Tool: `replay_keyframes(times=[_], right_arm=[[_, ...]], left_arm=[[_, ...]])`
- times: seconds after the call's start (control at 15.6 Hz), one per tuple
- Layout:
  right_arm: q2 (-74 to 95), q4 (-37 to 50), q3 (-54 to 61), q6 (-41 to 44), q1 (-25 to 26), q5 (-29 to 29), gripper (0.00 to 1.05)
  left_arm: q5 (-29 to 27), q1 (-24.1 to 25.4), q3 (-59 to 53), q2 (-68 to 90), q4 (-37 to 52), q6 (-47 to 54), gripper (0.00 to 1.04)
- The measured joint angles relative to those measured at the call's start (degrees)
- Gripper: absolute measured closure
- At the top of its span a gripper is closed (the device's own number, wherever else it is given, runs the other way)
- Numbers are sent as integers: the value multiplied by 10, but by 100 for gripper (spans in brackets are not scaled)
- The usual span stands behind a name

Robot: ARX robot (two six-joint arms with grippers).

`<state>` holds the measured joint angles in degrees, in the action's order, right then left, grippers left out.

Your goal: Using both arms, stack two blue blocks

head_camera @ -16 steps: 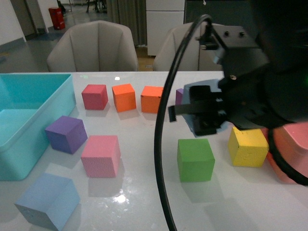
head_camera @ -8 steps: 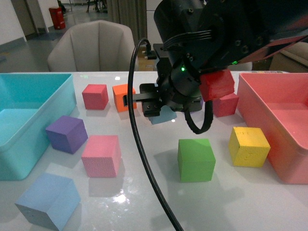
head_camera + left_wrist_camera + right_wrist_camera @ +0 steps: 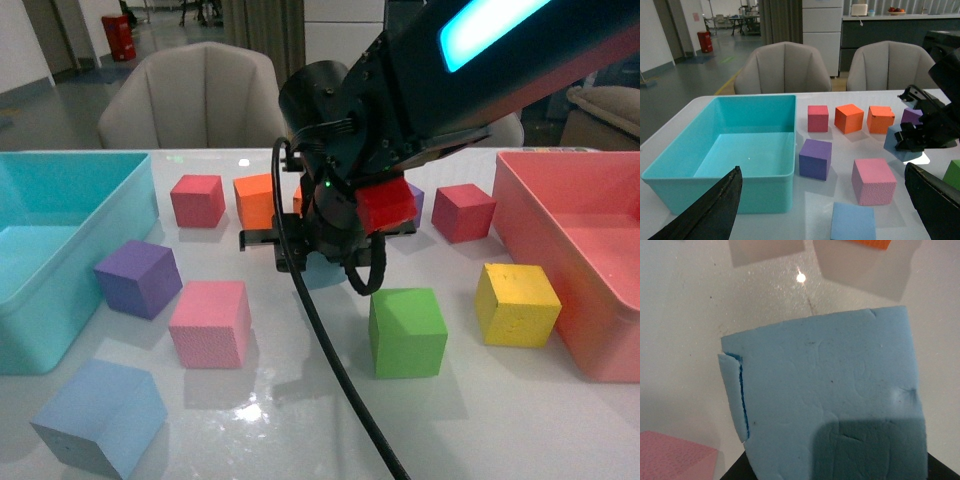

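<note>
One blue block (image 3: 100,415) rests on the white table at the near left, and in the left wrist view this blue block (image 3: 852,222) lies just ahead, between my fingers. My left gripper (image 3: 822,169) is open and holds nothing. My right gripper (image 3: 305,255) hangs over the middle of the table, shut on the second blue block (image 3: 325,272), which is mostly hidden by the arm. That held block (image 3: 830,400) fills the right wrist view, above the table surface. From the left wrist it shows as a blue block (image 3: 892,142) in the black right gripper (image 3: 914,140).
A turquoise bin (image 3: 30,300) stands at the left and a pink bin (image 3: 600,330) at the right. A purple cube (image 3: 138,277) and a pink cube (image 3: 208,322) lie between the two blue blocks. Green (image 3: 405,330), yellow (image 3: 515,303), red (image 3: 197,200) and orange (image 3: 255,200) cubes surround the right arm.
My right arm has swung from the right side toward the table's middle, carrying the blue block leftward and lower. The blue block at the near left has not moved.
</note>
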<state>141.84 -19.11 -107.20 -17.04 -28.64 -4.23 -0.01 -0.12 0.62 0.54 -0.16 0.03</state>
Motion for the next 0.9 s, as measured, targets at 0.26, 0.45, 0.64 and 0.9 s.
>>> replay_keyframes(times=[0.26, 0.45, 0.64, 0.9], right_arm=[[33, -32, -41, -47, -14, -14, 63], [37, -33, -43, -59, -17, -32, 63], [37, -16, -36, -59, -16, -32, 38], [24, 3, -7, -61, -9, -32, 6]], left_arm=[[0, 0, 0, 0, 0, 0, 7], [0, 0, 0, 0, 0, 0, 7], [0, 0, 0, 0, 0, 0, 7], [0, 0, 0, 0, 0, 0, 7]])
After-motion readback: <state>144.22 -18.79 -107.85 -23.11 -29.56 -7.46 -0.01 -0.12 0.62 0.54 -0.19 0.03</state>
